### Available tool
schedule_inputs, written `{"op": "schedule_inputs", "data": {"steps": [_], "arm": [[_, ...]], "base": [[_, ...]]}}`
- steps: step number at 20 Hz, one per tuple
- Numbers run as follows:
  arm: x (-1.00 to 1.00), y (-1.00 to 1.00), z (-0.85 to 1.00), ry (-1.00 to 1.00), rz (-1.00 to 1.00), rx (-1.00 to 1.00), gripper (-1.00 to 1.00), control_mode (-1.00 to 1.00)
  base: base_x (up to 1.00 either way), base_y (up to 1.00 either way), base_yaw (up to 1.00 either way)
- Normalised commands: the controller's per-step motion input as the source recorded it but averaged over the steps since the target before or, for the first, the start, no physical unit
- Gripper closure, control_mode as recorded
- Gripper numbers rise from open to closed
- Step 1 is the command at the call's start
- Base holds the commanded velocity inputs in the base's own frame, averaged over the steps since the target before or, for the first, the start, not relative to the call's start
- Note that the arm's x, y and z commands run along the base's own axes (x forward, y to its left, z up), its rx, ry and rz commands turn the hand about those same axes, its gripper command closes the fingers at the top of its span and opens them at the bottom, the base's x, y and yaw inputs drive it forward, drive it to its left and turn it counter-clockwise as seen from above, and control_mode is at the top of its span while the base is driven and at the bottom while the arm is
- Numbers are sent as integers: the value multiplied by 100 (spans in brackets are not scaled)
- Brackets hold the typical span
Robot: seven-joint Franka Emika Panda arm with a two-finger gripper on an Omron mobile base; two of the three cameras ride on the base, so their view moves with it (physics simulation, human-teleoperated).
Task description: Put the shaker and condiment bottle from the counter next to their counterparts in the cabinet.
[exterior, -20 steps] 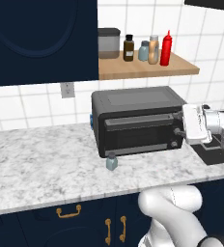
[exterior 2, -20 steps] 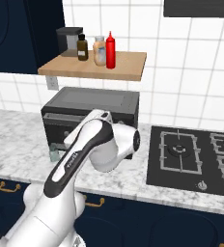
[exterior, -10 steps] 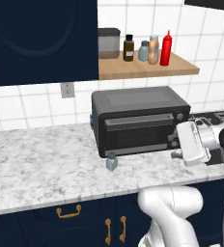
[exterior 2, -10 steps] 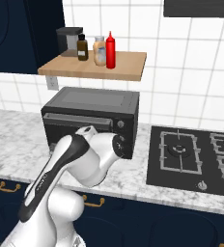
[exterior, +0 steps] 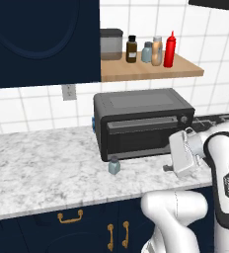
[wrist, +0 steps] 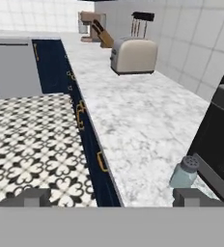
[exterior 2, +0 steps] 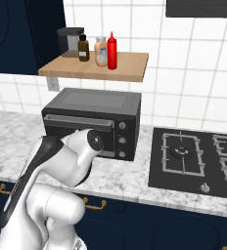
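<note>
- Shaker (wrist: pixel 185 172) stands upright on the counter (wrist: pixel 133 120), just ahead of the gripper (wrist: pixel 111 197), near its right fingertip, against the black toaster oven (exterior: pixel 141 121).
- Gripper jaws spread wide, holding nothing.
- Condiment bottle (exterior: pixel 170 49) stands on the cabinet (exterior: pixel 151 71) shelf, well above the hand, beside the counterparts (exterior: pixel 152 51).

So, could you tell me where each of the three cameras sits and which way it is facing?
Left base view: behind the arm's left, facing the toaster oven and shelf; arm at lower right, gripper low.
Right base view: behind its right, facing oven, shelf and hob; arm at lower left.
Hand view: on the hand, looking along the counter toward a toaster; open finger tips at the bottom.
Left base and hand views share the shaker by the oven.
</note>
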Motion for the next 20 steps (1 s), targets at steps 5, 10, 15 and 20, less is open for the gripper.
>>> {"op": "schedule_inputs", "data": {"steps": [5,10,15,20], "arm": [[0,33,14,1,-5,0,-100,-100],[0,31,16,0,-18,0,-100,-100],[-5,21,12,4,-15,-2,-100,-100],[-2,9,8,10,-5,-5,-100,-100]], "base": [[0,0,0],[0,0,0],[0,0,0],[0,0,0]]}}
